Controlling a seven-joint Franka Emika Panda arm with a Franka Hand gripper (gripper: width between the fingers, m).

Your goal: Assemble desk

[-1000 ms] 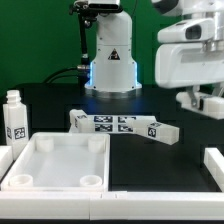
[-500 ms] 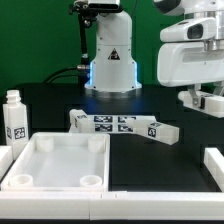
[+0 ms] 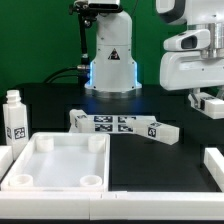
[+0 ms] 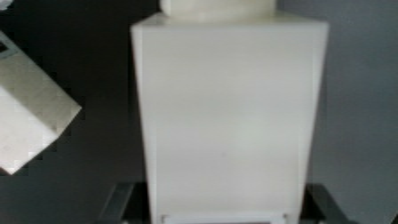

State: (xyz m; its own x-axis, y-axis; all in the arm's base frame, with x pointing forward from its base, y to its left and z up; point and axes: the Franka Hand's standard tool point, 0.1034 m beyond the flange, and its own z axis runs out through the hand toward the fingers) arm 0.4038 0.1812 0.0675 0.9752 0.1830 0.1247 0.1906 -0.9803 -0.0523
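Over at the exterior view's right, the gripper (image 3: 207, 102) clasps 1 white leg (image 4: 228, 110), well apart from the lying legs (image 3: 100, 122).

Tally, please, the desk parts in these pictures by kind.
Desk top: 1
Leg standing upright: 1
Legs lying flat: 2
Leg in the claw: 1
Total: 5
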